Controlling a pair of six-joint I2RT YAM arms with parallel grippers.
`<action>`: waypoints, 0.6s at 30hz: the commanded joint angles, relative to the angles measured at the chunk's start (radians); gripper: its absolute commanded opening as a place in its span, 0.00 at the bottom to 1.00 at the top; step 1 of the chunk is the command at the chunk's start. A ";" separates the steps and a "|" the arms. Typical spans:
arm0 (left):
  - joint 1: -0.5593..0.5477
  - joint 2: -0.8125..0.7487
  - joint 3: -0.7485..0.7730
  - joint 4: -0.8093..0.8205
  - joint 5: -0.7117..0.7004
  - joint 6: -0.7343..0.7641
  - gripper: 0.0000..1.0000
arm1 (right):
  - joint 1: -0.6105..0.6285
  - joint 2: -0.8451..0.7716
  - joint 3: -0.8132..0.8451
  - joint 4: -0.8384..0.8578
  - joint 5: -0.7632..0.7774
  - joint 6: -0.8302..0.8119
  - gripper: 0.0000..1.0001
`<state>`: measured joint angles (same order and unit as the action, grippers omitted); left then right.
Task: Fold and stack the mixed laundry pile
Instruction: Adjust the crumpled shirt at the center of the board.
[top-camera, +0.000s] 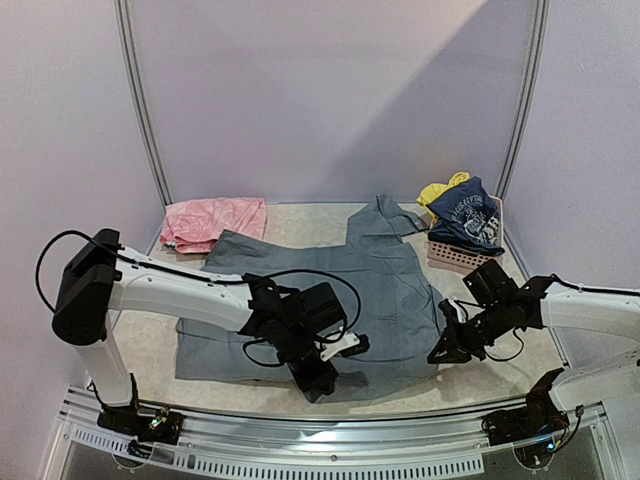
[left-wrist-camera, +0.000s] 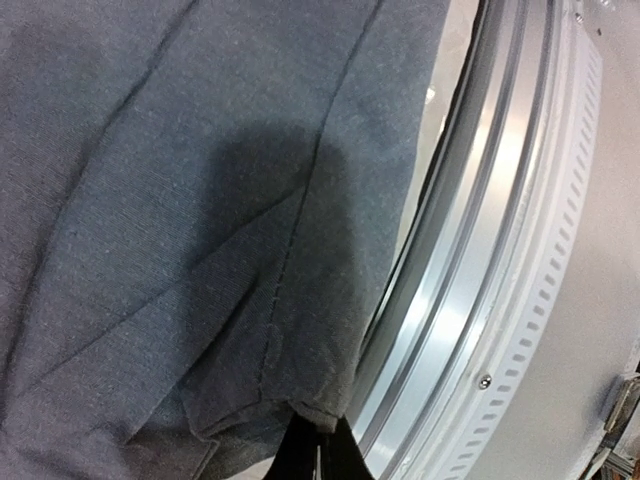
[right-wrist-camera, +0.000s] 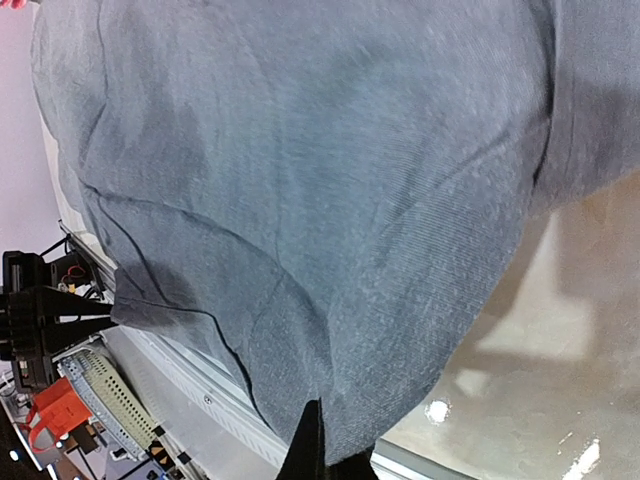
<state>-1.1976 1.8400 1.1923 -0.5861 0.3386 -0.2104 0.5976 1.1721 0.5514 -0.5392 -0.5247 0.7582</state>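
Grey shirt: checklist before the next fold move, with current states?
1. Left end effector shut on the near hem of the grey shirt: ok.
2. Right end effector shut on the shirt's right edge: ok.
3. Only one fabric layer in each pinch: cannot tell.
4. Shirt body spread on the table, not bunched: ok.
5. Pink garment clear of the shirt's far-left corner: cannot tell, they lie close together.
6. Navy top and yellow piece parked in the pink basket: ok.
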 joint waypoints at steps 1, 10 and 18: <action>0.014 -0.027 0.039 -0.045 0.021 0.003 0.00 | 0.005 0.022 0.091 -0.107 0.065 -0.052 0.00; 0.109 -0.101 0.076 -0.090 0.167 -0.038 0.00 | -0.008 0.091 0.301 -0.303 0.145 -0.127 0.00; 0.234 -0.136 0.145 -0.077 0.226 -0.142 0.00 | -0.053 0.222 0.569 -0.412 0.197 -0.190 0.00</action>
<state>-1.0245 1.7313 1.2938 -0.6666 0.5144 -0.2859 0.5701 1.3270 1.0080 -0.8768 -0.3775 0.6197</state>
